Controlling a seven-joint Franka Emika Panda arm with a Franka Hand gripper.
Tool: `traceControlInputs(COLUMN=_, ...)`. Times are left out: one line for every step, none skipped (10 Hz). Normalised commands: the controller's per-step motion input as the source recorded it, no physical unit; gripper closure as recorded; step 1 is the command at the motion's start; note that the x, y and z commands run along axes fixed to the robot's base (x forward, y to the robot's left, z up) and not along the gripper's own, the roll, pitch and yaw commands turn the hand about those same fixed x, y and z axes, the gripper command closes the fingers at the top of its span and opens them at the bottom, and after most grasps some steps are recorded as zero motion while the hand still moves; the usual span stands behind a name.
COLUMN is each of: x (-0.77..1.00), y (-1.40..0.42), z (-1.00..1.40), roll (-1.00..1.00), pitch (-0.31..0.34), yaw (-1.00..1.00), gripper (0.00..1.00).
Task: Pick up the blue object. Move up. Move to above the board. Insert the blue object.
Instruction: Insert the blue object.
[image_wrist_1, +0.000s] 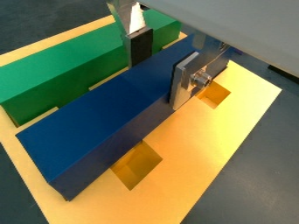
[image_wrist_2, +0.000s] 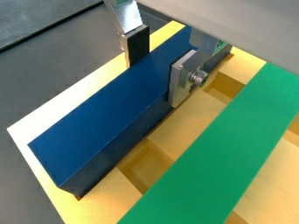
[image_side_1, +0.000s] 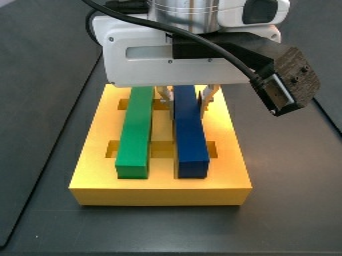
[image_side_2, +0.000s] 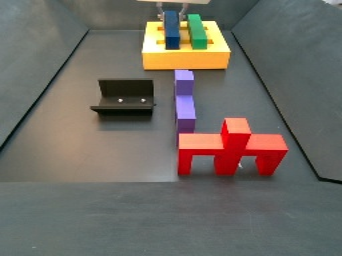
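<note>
In a side view I read across the board (image_side_1: 94, 185): the green bar (image_side_1: 135, 132) lies in the left groove, the blue bar (image_side_1: 190, 140) in the groove beside it, apparently seated or nearly so. I judge the insertion is at its end. To finish well, I would keep the bar level, confirm it sits flush along its whole length, then open straight and lift without dragging. The gripper (image_wrist_1: 163, 58) straddles the blue bar's far end over the board; in both wrist views its fingers (image_wrist_2: 184, 75) are narrow, pads seemingly touching the bar's sides, gripping it.
</note>
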Motion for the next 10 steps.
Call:
traceControlInputs(x=0.17, y=0.0, z=-0.29, roll=0.0, pitch=0.0, yaw=-0.06, gripper=1.0)
traceControlInputs(x=0.05, y=0.0, z=-0.18, roll=0.11, pitch=0.031, yaw=-0.04, gripper=1.0)
traceControlInputs(x=0.23, y=-0.06, z=-0.15, roll=0.16, pitch=0.034, yaw=-0.11, gripper=1.0)
traceControlInputs(x=0.09, y=0.0, z=-0.15, roll=0.1, pitch=0.0, yaw=-0.19, gripper=1.0)
traceControlInputs(x=0.09, y=0.0, z=-0.09, roll=0.1, pitch=0.0, yaw=-0.07, gripper=1.0)
traceControlInputs(x=0.24, y=0.02, z=-0.17, roll=0.14, pitch=0.051, yaw=-0.3, gripper=1.0)
traceControlInputs(x=0.15, y=0.02, z=-0.18, roll=0.15, pitch=0.061, yaw=-0.48, gripper=1.0)
traceControlInputs(x=0.09, y=0.0, z=-0.13, roll=0.12, pitch=0.021, yaw=-0.3, gripper=1.0)
traceControlInputs(x=0.02, y=0.0, z=-0.02, roll=0.09, pitch=0.019, yaw=-0.09, gripper=1.0)
traceControlInputs(x=0.0, y=0.0, z=0.0, roll=0.01, pitch=0.0, yaw=0.0, gripper=1.0)
